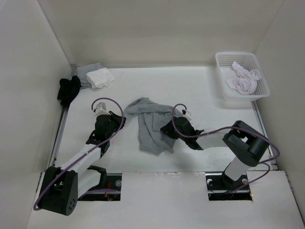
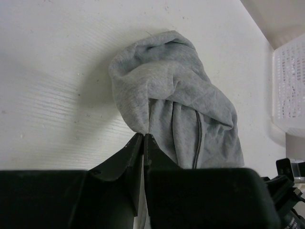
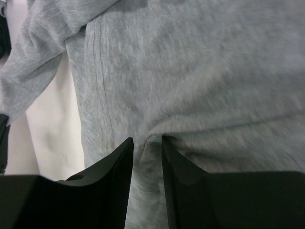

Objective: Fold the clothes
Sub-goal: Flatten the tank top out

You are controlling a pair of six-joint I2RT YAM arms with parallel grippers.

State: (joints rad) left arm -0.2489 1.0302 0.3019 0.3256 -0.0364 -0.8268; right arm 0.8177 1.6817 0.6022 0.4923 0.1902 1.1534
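The clothes (image 1: pixel 150 129) are one plain grey garment, crumpled in the middle of the table, with a long part running toward the near edge. My left gripper (image 1: pixel 122 118) reaches in from the left. In the left wrist view it (image 2: pixel 143 135) is shut on a pinched edge of the grey fabric (image 2: pixel 167 90), which bunches up just beyond the tips. My right gripper (image 1: pixel 166 130) lies on the garment's right side. In the right wrist view its jaws (image 3: pixel 147 139) stand a little apart with a raised fold of the grey cloth (image 3: pixel 200 71) loose beneath them.
A white basket (image 1: pixel 224 90) at the back right holds a white-and-pink garment (image 1: pixel 244 78); its mesh wall (image 2: pixel 288 86) shows at the left wrist view's right edge. A black garment (image 1: pixel 69 89) and a folded white cloth (image 1: pixel 100 77) lie back left. Walls close in on three sides.
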